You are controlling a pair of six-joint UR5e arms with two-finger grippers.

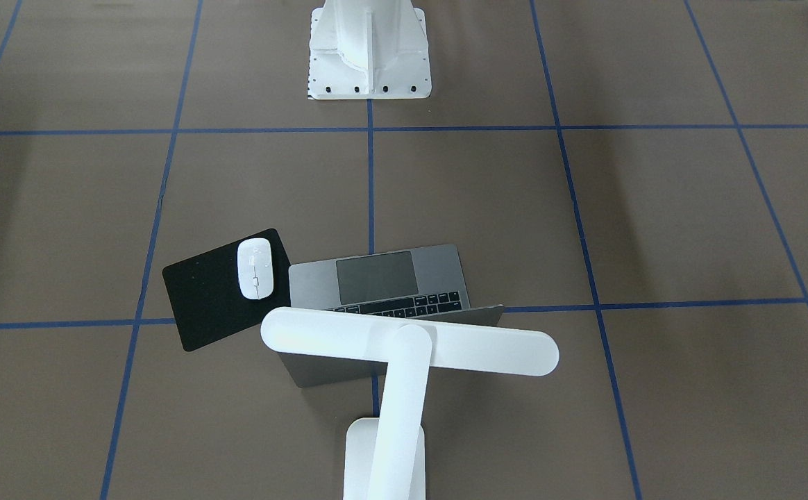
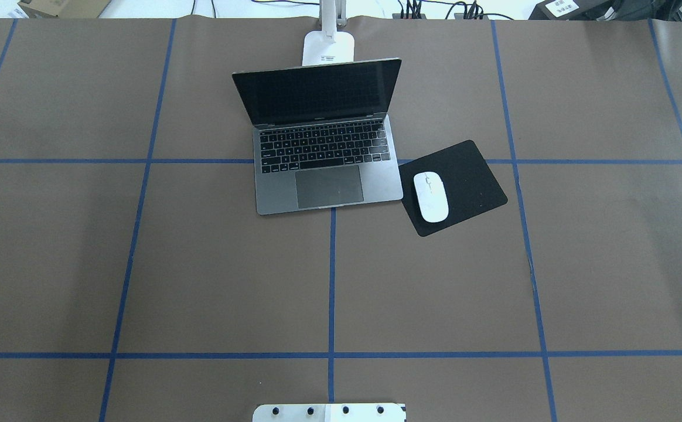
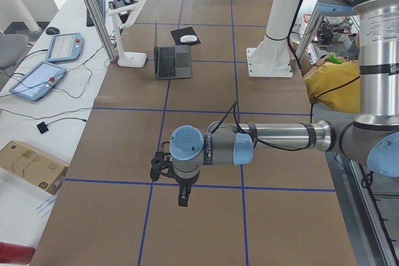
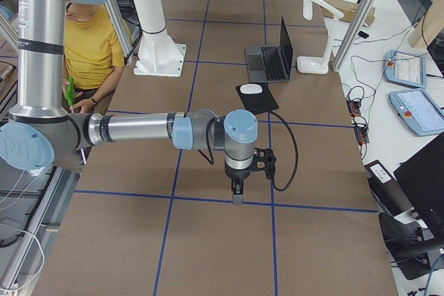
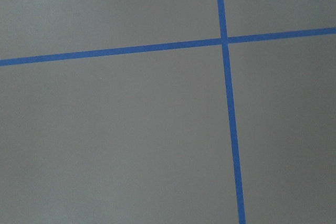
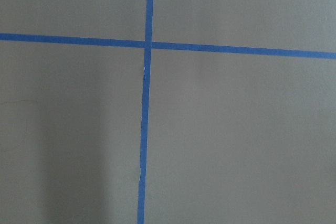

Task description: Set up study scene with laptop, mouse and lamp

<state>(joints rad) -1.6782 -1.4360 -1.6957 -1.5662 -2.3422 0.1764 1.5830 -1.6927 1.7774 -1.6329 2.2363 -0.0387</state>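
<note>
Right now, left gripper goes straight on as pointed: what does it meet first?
The left gripper points straight down, so likely the bare brown table cover, near a blue tape crossing. Nothing else shows in that line; height unclear.

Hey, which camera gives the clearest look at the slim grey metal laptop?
The overhead exterior view: the slim grey metal laptop stands open, screen and keyboard unobstructed. In the front-facing view the white T-shaped lamp hides much of it. Both side views show it small and far. The wrist views show only taped table.
</note>
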